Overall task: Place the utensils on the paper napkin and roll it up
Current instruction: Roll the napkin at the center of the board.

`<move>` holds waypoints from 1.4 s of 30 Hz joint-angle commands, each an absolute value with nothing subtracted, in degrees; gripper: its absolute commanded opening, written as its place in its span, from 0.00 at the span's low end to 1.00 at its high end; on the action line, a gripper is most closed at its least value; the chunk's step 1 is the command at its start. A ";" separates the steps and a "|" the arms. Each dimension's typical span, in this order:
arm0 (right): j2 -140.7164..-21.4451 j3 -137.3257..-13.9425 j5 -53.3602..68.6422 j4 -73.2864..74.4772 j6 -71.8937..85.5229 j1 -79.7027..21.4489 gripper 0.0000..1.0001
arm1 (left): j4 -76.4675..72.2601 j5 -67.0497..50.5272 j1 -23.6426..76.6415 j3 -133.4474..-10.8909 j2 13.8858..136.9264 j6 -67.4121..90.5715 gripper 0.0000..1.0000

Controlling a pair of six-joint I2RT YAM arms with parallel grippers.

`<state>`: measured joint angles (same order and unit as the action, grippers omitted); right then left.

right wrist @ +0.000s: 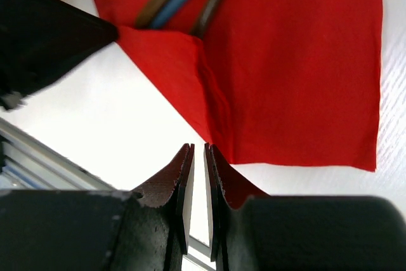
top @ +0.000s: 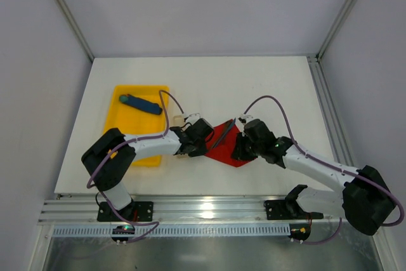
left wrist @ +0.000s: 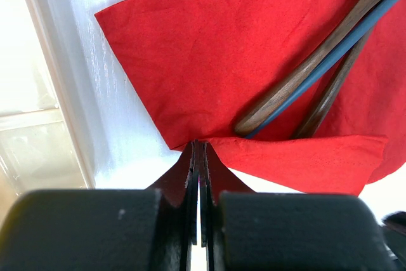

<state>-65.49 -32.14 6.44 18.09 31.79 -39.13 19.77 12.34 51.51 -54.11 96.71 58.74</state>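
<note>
1. The paper napkin (left wrist: 209,49) lies flat on the white tabletop (top: 209,80) between the two arms. From above we see only its middle, because the left arm (top: 149,145) and the right arm (top: 317,163) cover its sides.
2. The left jaws are clenched on the napkin's edge, where a flap is folded over. The fingers hide the pinched paper itself.
3. The utensils (left wrist: 298,80) rest on the napkin as two brown wooden handles side by side. A slim blue piece (left wrist: 342,39) runs between them. Their near ends sit right at the folded flap. Their far ends are cut off by the frame in both wrist views, so we cannot tell what kind of utensils they are.
4. The right jaws are released, a narrow slit apart, with only white tabletop showing between them. They sit just beside the napkin's folded edge, and we cannot tell whether one finger touches the paper.
5. A yellow tray (top: 120,96) sits at the left of the tabletop, apart from the napkin. It holds a blue stick (top: 143,104) with a teal end. The left arm hides the tray's near left corner.
</note>
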 commanded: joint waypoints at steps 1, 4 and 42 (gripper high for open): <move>-65.82 -37.34 7.29 17.59 30.67 -39.11 0.20 | 22.68 15.12 51.06 -53.79 98.17 58.54 0.00; -67.58 -39.28 7.47 16.97 30.59 -39.90 0.20 | 22.41 14.77 51.06 -53.88 98.26 58.54 0.00; -88.86 -42.19 6.06 -3.96 36.04 -48.08 0.19 | 22.24 14.68 51.06 -53.88 97.82 58.89 0.00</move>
